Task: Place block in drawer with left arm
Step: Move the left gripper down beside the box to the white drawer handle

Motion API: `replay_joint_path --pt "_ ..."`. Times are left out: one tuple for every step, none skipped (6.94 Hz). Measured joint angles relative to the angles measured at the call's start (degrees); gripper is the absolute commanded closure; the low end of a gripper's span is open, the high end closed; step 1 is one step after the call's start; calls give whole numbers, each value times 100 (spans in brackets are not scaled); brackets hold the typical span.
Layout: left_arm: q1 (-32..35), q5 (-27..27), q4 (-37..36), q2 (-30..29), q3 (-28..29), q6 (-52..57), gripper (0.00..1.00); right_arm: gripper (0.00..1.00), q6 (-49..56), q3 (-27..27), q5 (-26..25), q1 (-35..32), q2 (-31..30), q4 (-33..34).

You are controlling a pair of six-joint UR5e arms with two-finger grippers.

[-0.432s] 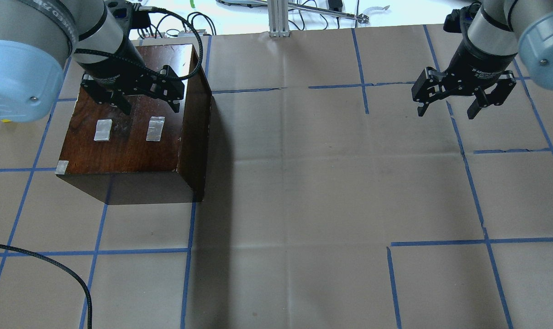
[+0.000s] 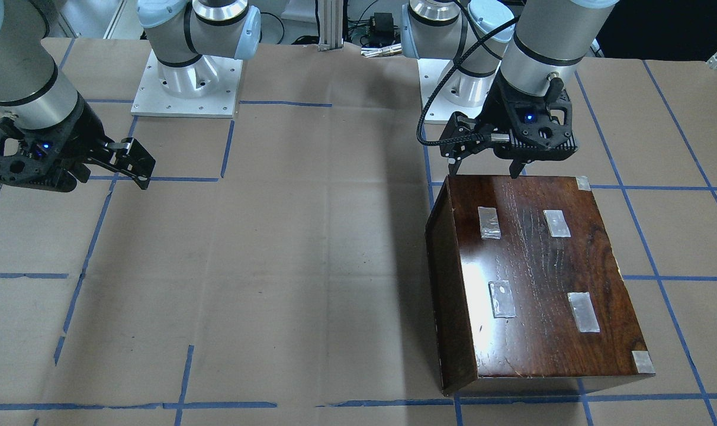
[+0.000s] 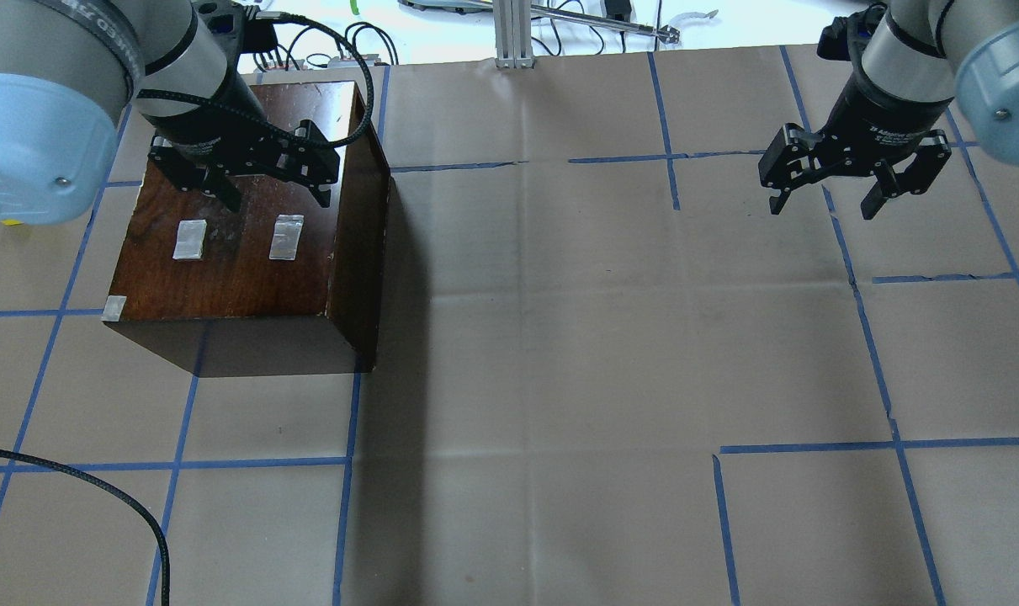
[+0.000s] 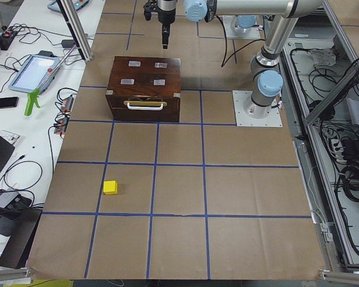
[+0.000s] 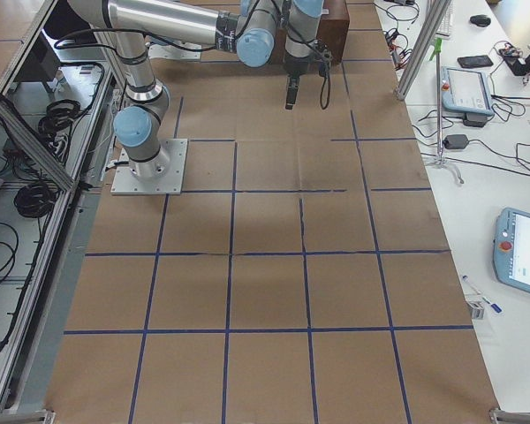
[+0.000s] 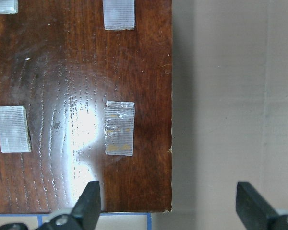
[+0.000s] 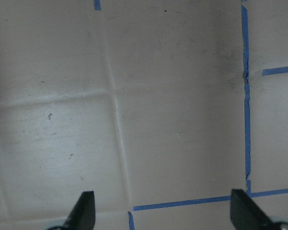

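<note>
Pincer [image 3: 278,200] of the left arm [image 3: 181,67] hovered spread above the box [image 3: 240,269] near the surface's far edge; drawer [image 4: 145,110] shut, block [image 4: 110,187] untouched, so opening the drawer probably came next.

The wooden box [image 2: 536,284] is gleaming glossy, its dark varnished grain throwing back white glare around dull, translucent tape patches [image 2: 502,299]. Matt brown paper [image 3: 559,337], creased, is carrying smooth blue tape lines [image 3: 265,462]. The left arm [image 2: 547,29] is showing satin silver-grey metal.
</note>
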State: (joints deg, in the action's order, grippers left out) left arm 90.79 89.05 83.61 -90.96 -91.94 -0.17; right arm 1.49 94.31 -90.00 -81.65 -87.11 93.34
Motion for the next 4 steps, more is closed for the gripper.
replay_joint_path --pt "-6 9 4 -4 8 -1 1 0 0 0 0 0 -1 0" --pt "-17 16 8 -19 36 -1 1 0 0 0 0 0 -2 0" --pt "-34 27 24 -49 97 -3 1 0 0 0 0 0 -1 0" --pt "-55 48 52 -79 158 -7 1 0 0 0 0 0 0 0"
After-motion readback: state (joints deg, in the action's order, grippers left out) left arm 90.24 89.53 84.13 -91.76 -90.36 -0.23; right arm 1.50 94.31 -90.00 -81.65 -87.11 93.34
